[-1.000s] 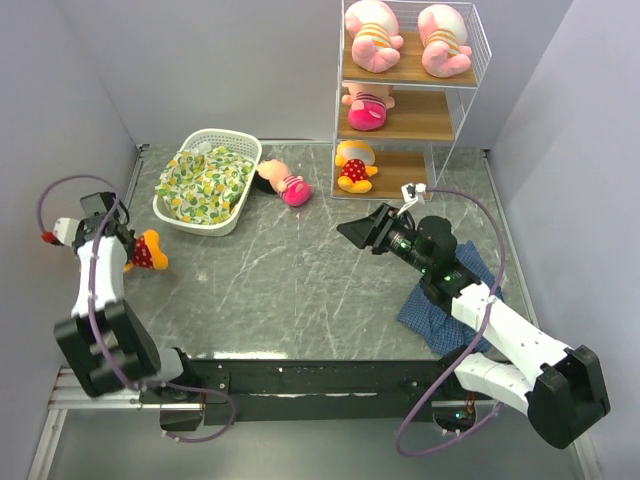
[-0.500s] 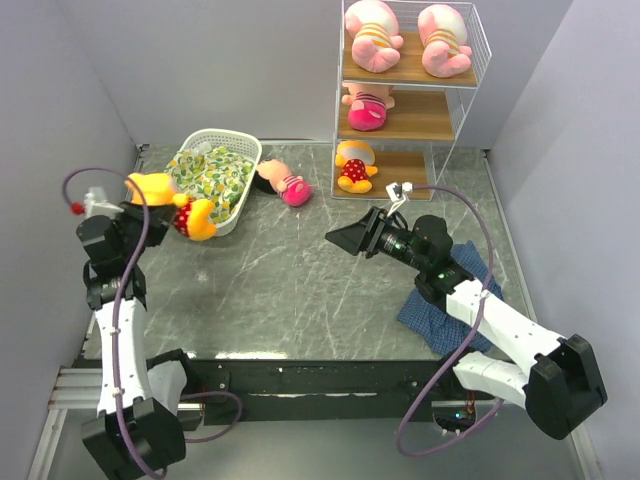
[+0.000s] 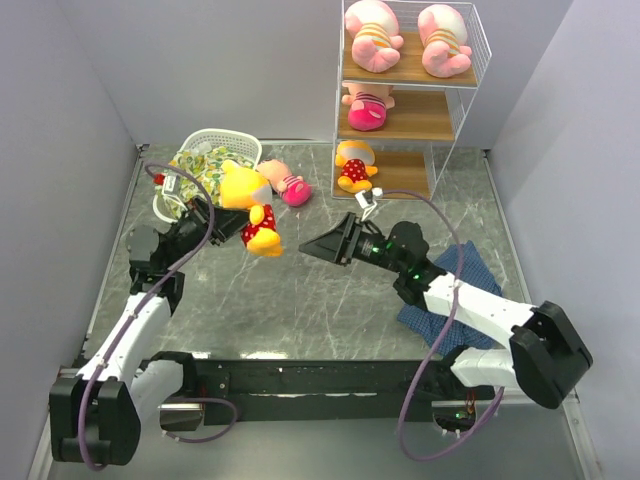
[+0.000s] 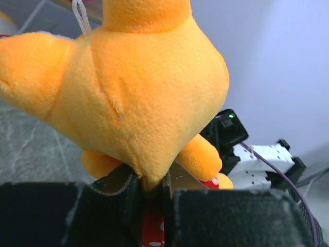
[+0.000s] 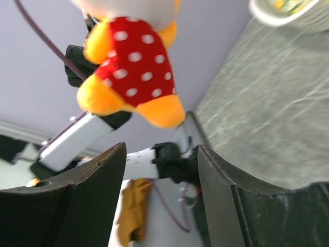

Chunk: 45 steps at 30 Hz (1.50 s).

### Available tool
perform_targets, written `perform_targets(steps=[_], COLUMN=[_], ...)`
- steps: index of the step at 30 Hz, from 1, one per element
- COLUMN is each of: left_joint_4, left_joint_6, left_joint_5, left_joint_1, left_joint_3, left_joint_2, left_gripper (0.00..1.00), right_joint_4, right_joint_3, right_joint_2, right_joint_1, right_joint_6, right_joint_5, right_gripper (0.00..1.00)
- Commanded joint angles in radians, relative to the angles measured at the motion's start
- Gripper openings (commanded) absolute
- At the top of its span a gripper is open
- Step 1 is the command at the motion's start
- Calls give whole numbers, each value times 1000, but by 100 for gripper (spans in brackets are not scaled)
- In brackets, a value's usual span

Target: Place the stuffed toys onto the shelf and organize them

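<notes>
Far edge of the grey marbled table (image 3: 300,290): tall three-tier shelf of white wire and brown wooden boards (image 3: 425,120).
Top tier of the shelf: pink striped plush piglet (image 3: 373,35) and twin piglet (image 3: 443,38), side by side.
Middle tier, left end: pink-clad plush doll (image 3: 367,107).
Bottom tier, left end: orange-yellow plush bear in a red dotted shirt (image 3: 353,166).
Just left of the shelf, down on the table: second pink-clad doll (image 3: 285,183), lying on its side.

Further left of the shelf and nearer than it, up off the table: second orange-yellow plush bear (image 3: 245,190) – clenched in the left gripper (image 3: 232,218).
Left wrist view: left gripper (image 4: 151,188) pinches the orange plush of the second orange-yellow plush bear (image 4: 139,103) between both fingers, with the head bulging above them.

Nearer than the shelf, a little left of its front: right gripper (image 3: 322,245), pointing left at the held toy, jaws spread wide, nothing between them.
Right wrist view: right gripper (image 5: 162,149) gapes, with the second orange-yellow plush bear (image 5: 131,67) in its red white-dotted shirt above the gap – apart, not touching.

Well left of the shelf, past the lying doll: white plastic lattice basket (image 3: 242,141) with green-yellow patterned cloth (image 3: 205,180) inside.
Nearer than the shelf, on the table below its right end: blue plaid cloth (image 3: 470,270), partly under the right arm.
</notes>
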Motion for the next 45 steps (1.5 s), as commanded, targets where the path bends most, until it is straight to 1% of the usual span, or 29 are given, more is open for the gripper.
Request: perform_targets(steps=[1, 4, 9, 19, 21, 22, 24, 25, 26, 27, 28, 29, 30, 31, 32, 33, 34, 35, 36, 37, 38, 39, 40, 41, 42, 43, 44, 45], left_joint_4=[341, 397, 423, 520, 552, 561, 570, 569, 560, 551, 513, 483, 448, 320, 237, 131, 45, -106, -182, -257, -419, -486, -562, -659, -701, -715, -758, -794], left_joint_6=[-85, -96, -79, -102, -116, -120, -129, -129, -129, -120, -111, -97, -55, -24, 16, 109, 155, 195, 279, 321, 363, 443, 484, 521, 579, 602, 622, 663], left_joint_5=[39, 41, 47, 29, 27, 24, 24, 26, 29, 27, 30, 35, 33, 29, 18, -18, -37, -54, -94, -124, -146, -186, -203, -215, -230, -258, -269, -281], left_joint_1=[-57, -86, -123, -171, -175, -180, -181, -184, -185, -185, -185, -185, -185, -185, -185, -185, -185, -185, -185, -185, -185, -185, -185, -185, -185, -185, -185, -185], left_joint_3=[-6, -10, 2, 5, 2, -1, -1, 2, 3, 5, 11, 19, 28, 54, 74, 98, 152, 178, 236, 272, 307, 382, 419, 453, 506, 526, 543, 568], left_joint_2=[-11, -7, 1, 53, 61, 67, 75, 78, 79, 79, 72, 66, 59, 41, 32, 13, 7, 3, -2, 1, 6, 25, 36, 47, 70, 79, 85, 98], left_gripper=[1, 1, 1, 1, 1, 1, 4, 8, 21, 30, 42, 65, 75, 84, 96, 100, 98, 97, 96, 97, 96, 96, 96, 96, 96, 96, 96, 96], right_joint_4=[174, 283, 343, 386, 403, 421, 444, 471, 484, 490, 489, 481, 469, 426, 395, 354, 244, 185, 123, -12, -68, -118, -233, -296, -355, -454, -493, -519], right_joint_3=[4, -13, 0, 10, 8, 10, 2, -4, -22, -32, -38, -44, -46, -49, -55, -58, -59, -62, -64, -67, -81, -91, -101, -116, -124, -130, -145, -153], right_joint_2=[39, 65, 92, 97, 103, 109, 112, 109, 106, 100, 90, 80, 73, 45, 28, 8, -37, -65, -90, -146, -176, -238, -268, -297, -346, -369, -387, -412], right_joint_1=[50, 75, 119, 167, 172, 172, 175, 175, 175, 175, 173, 167, 164, 158, 143, 135, 124, 115, 97, 86, 77, 69, 64, 61, 55, 49, 35, 21], right_joint_6=[178, 258, 314, 341, 357, 361, 372, 375, 377, 371, 363, 351, 320, 299, 274, 207, 170, 130, 46, 12, -26, -100, -138, -175, -247, -278, -303, -361], right_joint_5=[48, 68, 73, 84, 82, 80, 80, 88, 97, 106, 120, 123, 125, 136, 148, 162, 177, 211, 228, 246, 276, 300, 326, 399, 431, 462, 490, 501], right_gripper=[67, 67, 68, 66, 64, 61, 39, 29, 12, 6, 0, 0, 0, 0, 0, 0, 0, 0, 0, 0, 0, 0, 0, 0, 0, 0, 0, 0])
